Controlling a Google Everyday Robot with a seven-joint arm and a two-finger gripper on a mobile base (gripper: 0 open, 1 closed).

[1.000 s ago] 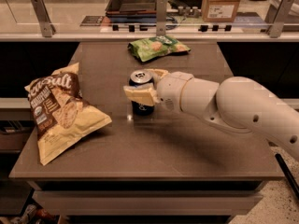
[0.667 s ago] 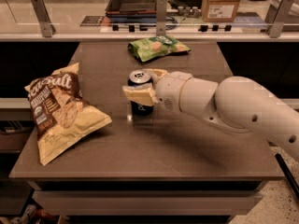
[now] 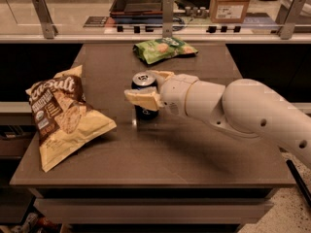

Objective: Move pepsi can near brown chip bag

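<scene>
Nothing has really shifted in the last second: can, bags and arm sit where they were, so I read this as the gripper letting go of the can.

The pepsi can stands upright about midway between the desk's left and right edges, a little nearer the far edge than the near one. My gripper is on it from the right. One finger crosses the can's front face, the other sits behind its rim, and they are opening away from its sides. Its base still seems to be resting on the desk.

The brown chip bag lies by the left edge, slumping toward the near-left corner, well apart from the can. A green bag lies at the far edge behind the can, out of the way.

To do this well I'd lift only slightly, or slide with light pressure. I'd keep the can vertical and travel straight toward the left edge. The bag's puffy lower flap sticks out toward the can, so I'd stop just short of it rather than push into it, since a nudge could shove the bag off the left edge. I'd also confirm the hold before moving, because a smooth can may twist.
</scene>
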